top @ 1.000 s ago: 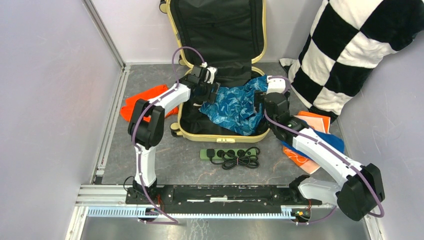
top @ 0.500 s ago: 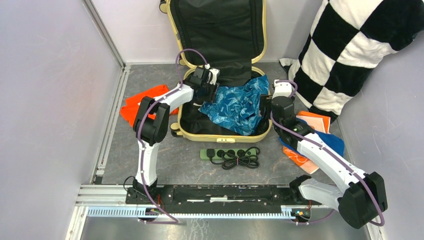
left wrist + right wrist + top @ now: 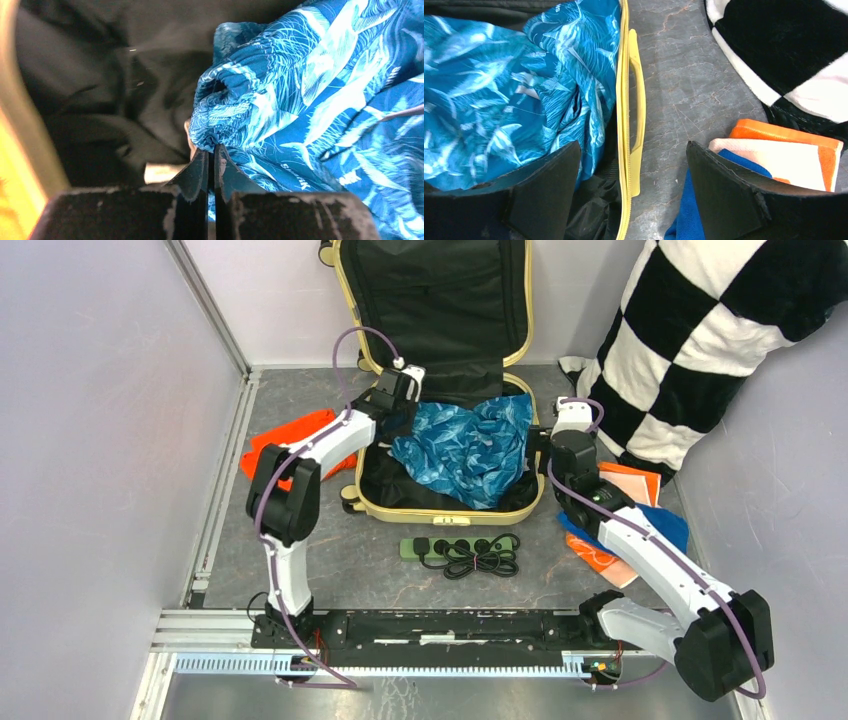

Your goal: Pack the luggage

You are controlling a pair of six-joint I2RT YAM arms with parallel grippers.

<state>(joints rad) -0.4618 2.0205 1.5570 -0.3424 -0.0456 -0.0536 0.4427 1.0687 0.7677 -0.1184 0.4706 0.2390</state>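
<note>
Grey stone-patterned tabletop (image 3: pixel 300 540) runs between pale lilac walls, and the luggage (image 3: pixel 440 300) lies open at the far middle, its black-lined lid standing against the back wall and its lower shell flat on the surface. A blue fish-print garment (image 3: pixel 465 445) is bunched inside the lower shell, mostly toward its right side, with bare black lining showing at the left and front. The left gripper (image 3: pixel 211 152) reaches into the far left of the shell, its jaws pressed together on a gathered edge of the garment. The right gripper (image 3: pixel 631 147) hangs over the luggage's right rim with its jaws wide apart and nothing between them, one finger above the garment and the other above the tabletop, the yellow side handle (image 3: pixel 636 100) below the gap. A black-and-white checkered pillow (image 3: pixel 720 330) leans at the right, folded orange, white and blue cloths (image 3: pixel 625 480) beside it. An orange cloth (image 3: pixel 290 440) lies left of the luggage, and a green power strip (image 3: pixel 460 545) with coiled black cable sits just before it.
</note>
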